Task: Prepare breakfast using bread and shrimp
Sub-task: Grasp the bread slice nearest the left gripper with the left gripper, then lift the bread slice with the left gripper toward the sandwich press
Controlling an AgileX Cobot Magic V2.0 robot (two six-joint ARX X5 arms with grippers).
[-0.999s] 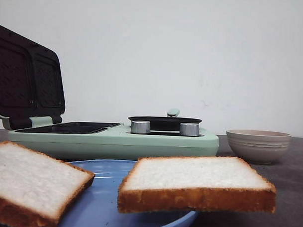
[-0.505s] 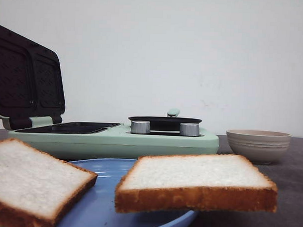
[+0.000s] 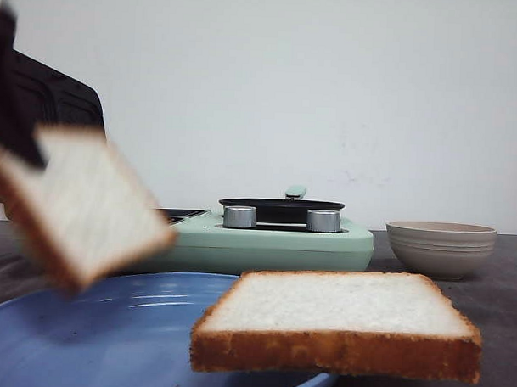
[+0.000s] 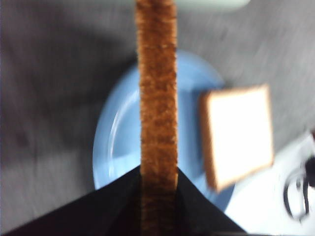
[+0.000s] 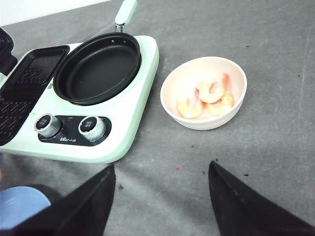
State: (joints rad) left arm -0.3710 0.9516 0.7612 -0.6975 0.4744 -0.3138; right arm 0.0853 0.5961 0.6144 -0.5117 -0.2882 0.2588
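A plain white wall (image 3: pixel 330 94) fills the back of the scene, smooth and evenly lit, with a few faint scuff marks low down. It meets a dark grey table (image 5: pixel 275 147) along a straight line. The tabletop is matte, with a slightly mottled, felt-like surface dotted with small dark specks and one pinkish spot. Light is soft and diffuse, casting only weak shadows. No windows or other furniture show.
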